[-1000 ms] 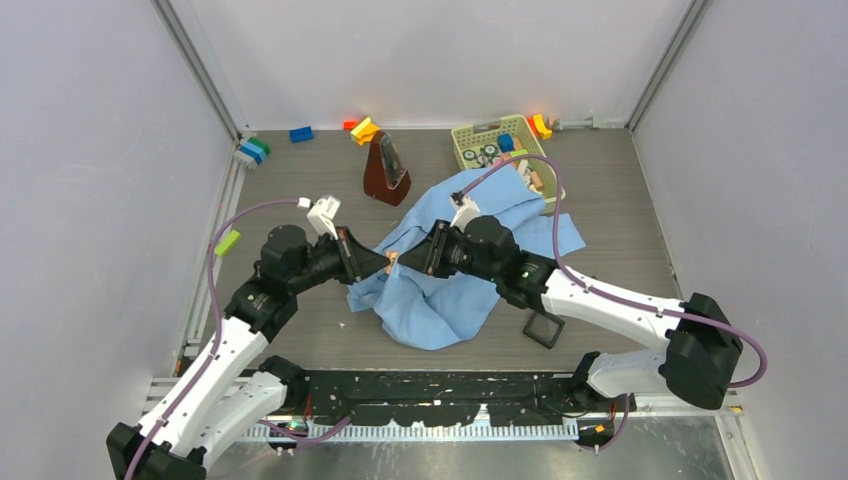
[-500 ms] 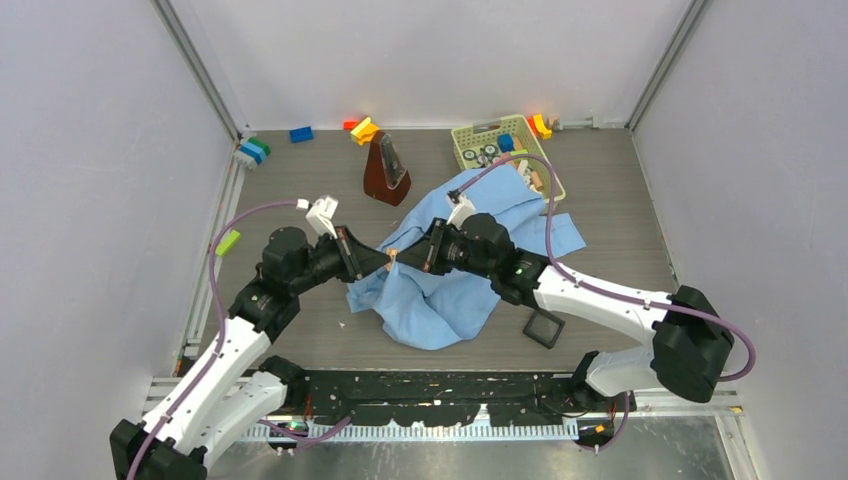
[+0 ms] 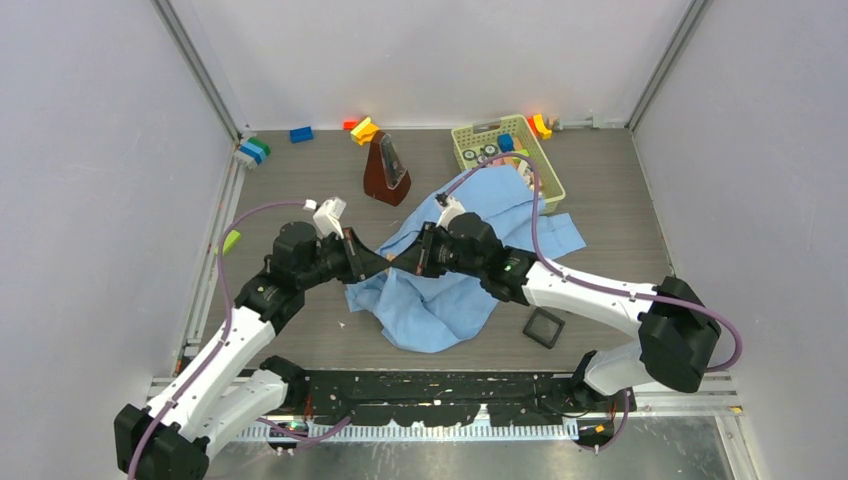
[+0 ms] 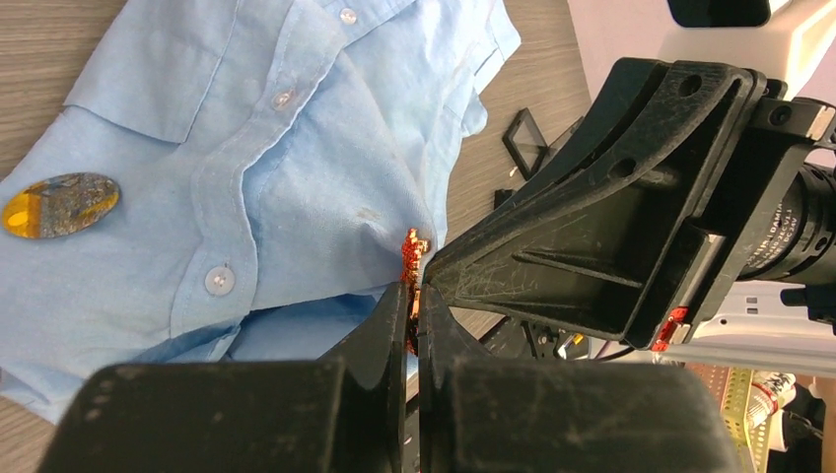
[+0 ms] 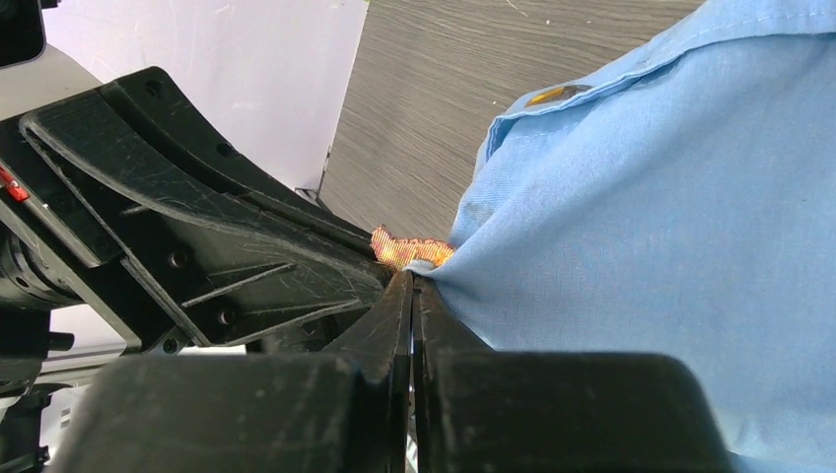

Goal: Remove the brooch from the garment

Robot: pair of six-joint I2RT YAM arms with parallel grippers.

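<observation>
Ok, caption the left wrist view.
Left hand pinches the small orange-gold brooch; right hand grips the light-blue cloth shirt.

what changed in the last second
The tools closed in on each other: the left tool moved right, the right tool and its arm moved left. Left grip looks unchanged, right one just closed: left on the brooch, right on the shirt. Basket and metronome unmoved.

Metronome (image 3: 386, 170), basket (image 3: 470, 133), blocks (image 3: 364, 129), perhaps a frame (image 3: 544, 327)

Top cam overhead, looks down; wrist cams close-up, facing each other, both see garment (image 4: 296, 197).
</observation>
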